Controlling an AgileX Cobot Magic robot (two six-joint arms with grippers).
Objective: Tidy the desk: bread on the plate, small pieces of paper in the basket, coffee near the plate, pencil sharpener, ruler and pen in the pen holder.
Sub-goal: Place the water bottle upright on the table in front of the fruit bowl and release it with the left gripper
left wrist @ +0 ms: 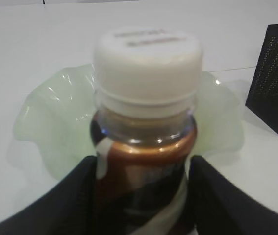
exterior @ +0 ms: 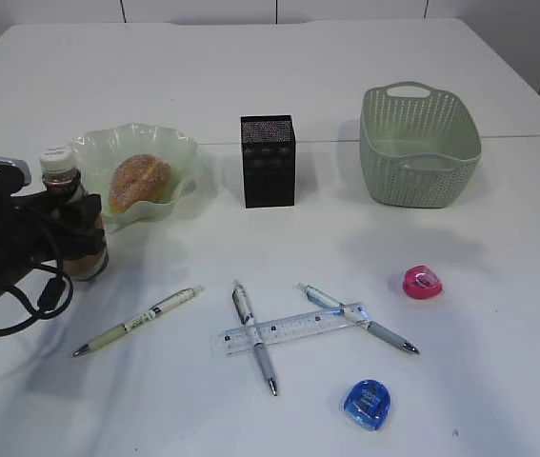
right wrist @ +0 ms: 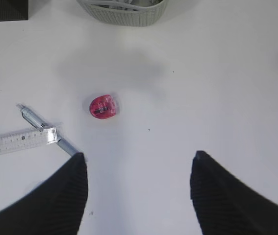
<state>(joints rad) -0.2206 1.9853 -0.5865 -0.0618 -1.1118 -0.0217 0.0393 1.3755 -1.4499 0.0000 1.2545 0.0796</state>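
Pink sharpener (right wrist: 102, 106) beyond parted fingers (right wrist: 63, 196)

The left pincer (left wrist: 141, 196) sits low at the near left, its black fingers (left wrist: 75, 196) flanking a bottle. The right pincer (right wrist: 139, 191) hangs spread wide and empty above the desk.

Pink sharpener (exterior: 422, 282), blue sharpener (exterior: 366, 403), black mesh pen holder (exterior: 268, 160).

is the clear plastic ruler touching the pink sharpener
Apart. The right wrist view shows bare white tabletop between the clear plastic ruler and the pink round sharpener; the exterior view shows the same gap.
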